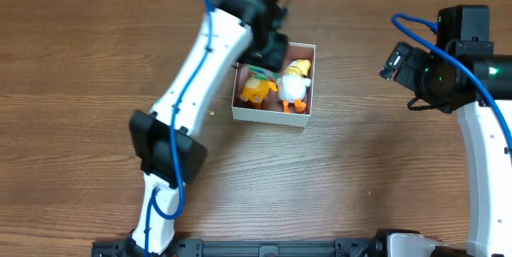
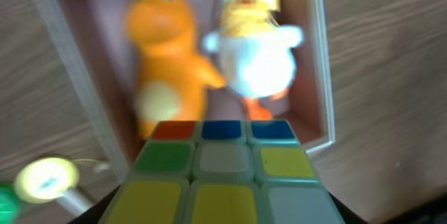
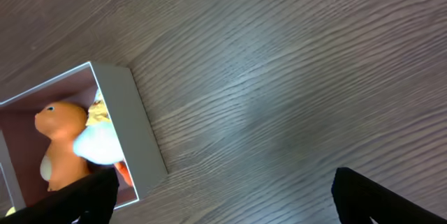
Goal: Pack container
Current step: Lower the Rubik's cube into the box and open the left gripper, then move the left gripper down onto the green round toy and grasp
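My left arm (image 1: pixel 188 89) stretches from the near left edge diagonally toward the far middle. Its wrist is bent down over the far left corner of the container (image 1: pixel 272 117). The left gripper (image 1: pixel 270 49) hangs just above that corner. It seems to be clamped on a cube (image 2: pixel 223 175) with coloured tiles, though the wrist view is blurred and the fingers are mostly hidden behind the cube.

The container sits on the table (image 1: pixel 360 169) a little far of centre. An orange toy (image 1: pixel 256 90) lies in its left half, with a white and yellow duck (image 1: pixel 294 87) just beside it on the right.

My right arm (image 1: pixel 480 153) stands at the right edge. The right gripper (image 1: pixel 392 61) points left, well apart from the container, and its fingers (image 3: pixel 377 196) are spread wide with nothing between them.
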Motion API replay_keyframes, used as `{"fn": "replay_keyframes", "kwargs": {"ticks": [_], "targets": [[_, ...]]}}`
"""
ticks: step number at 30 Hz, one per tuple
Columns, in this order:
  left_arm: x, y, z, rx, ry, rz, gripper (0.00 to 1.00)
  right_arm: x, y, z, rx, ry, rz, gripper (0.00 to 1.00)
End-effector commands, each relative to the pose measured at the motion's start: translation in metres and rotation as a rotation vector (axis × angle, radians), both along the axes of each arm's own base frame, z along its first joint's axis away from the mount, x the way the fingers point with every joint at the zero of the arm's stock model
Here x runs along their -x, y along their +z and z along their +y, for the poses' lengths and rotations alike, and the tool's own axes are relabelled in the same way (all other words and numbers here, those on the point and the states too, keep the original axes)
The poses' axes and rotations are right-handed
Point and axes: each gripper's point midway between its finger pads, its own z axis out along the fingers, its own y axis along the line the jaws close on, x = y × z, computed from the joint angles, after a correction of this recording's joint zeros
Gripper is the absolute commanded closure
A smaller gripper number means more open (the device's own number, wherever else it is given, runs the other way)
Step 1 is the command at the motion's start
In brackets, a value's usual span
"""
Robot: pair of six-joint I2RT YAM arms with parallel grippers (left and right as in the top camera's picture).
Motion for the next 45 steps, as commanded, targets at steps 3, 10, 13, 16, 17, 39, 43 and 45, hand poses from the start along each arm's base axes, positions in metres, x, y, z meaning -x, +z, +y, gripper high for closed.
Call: {"fn": "replay_keyframes", "kwargs": {"ticks": [3, 10, 13, 16, 17, 39, 43, 45], "targets": [[0.023, -0.066, -0.029, -0.099, 0.112, 0.046, 0.68, 0.003, -0.003, -0.004, 0.018, -0.004, 0.017, 0.00], [0.022, -0.100, -0.025, -0.130, 0.131, 0.038, 0.53, 0.005, -0.004, -0.004, 0.018, -0.004, 0.029, 0.00], [0.034, -0.092, -0.030, -0.102, 0.119, 0.098, 0.00, 0.007, -0.005, -0.004, 0.018, -0.004, 0.035, 0.00], [0.034, -0.071, -0.029, -0.099, 0.120, 0.093, 0.00, 0.007, -0.005, -0.004, 0.018, -0.004, 0.036, 0.00], [0.032, -0.064, -0.030, -0.094, 0.120, 0.083, 0.00, 0.007, -0.005, -0.004, 0.018, -0.004, 0.036, 0.00], [0.104, 0.086, 0.250, -0.334, 0.547, -0.120, 0.00, 0.013, -0.007, -0.002, 0.014, 0.018, 0.062, 0.00], [0.099, -0.024, 0.238, -0.249, 0.556, 0.091, 0.00, 0.012, -0.007, -0.002, 0.014, 0.018, 0.062, 0.00], [0.103, -0.057, 0.229, -0.217, 0.574, 0.149, 0.01, 0.012, -0.007, -0.002, 0.014, 0.017, 0.060, 0.00]]}}
